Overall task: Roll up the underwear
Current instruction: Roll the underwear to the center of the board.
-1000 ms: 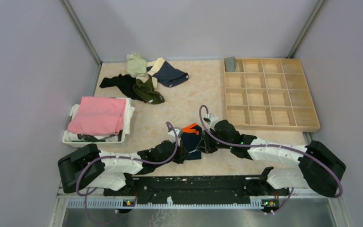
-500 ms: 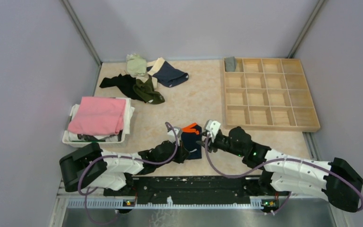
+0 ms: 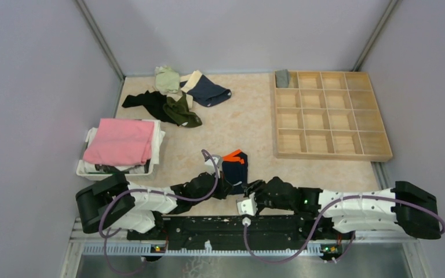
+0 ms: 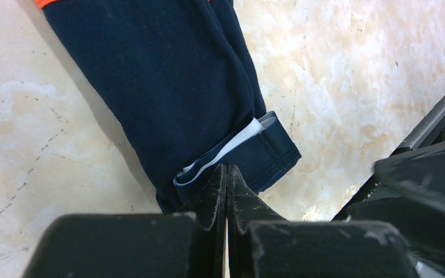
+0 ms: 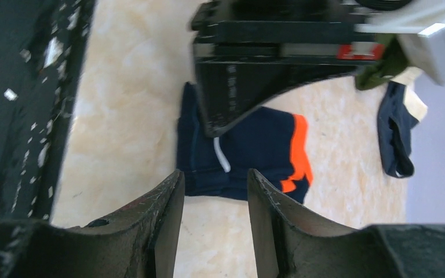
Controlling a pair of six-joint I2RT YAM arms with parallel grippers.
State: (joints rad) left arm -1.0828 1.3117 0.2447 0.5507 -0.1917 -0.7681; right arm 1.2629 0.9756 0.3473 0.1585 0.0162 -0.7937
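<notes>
A navy underwear with an orange band (image 3: 234, 167) lies folded into a narrow strip on the table in front of the arms. In the left wrist view its near end (image 4: 232, 150) shows a white label in the fold. My left gripper (image 3: 225, 184) (image 4: 226, 169) is shut, its tips pressed together at that near end, with no cloth visibly between them. My right gripper (image 3: 254, 187) (image 5: 212, 176) is open and empty, just short of the underwear (image 5: 255, 152) and on its right side. More underwear lies in a pile (image 3: 177, 95) at the back left.
A wooden divided tray (image 3: 330, 152) sits at the right, with a grey roll (image 3: 282, 77) in its far-left corner cell. At the left stands a white basket (image 3: 84, 169) holding a folded pink cloth (image 3: 120, 141). The black base rail (image 3: 232, 226) runs along the near edge.
My right gripper opened, let go of the navy underwear and drew back toward the near edge. The left gripper stayed shut in place at the cloth's near end.
</notes>
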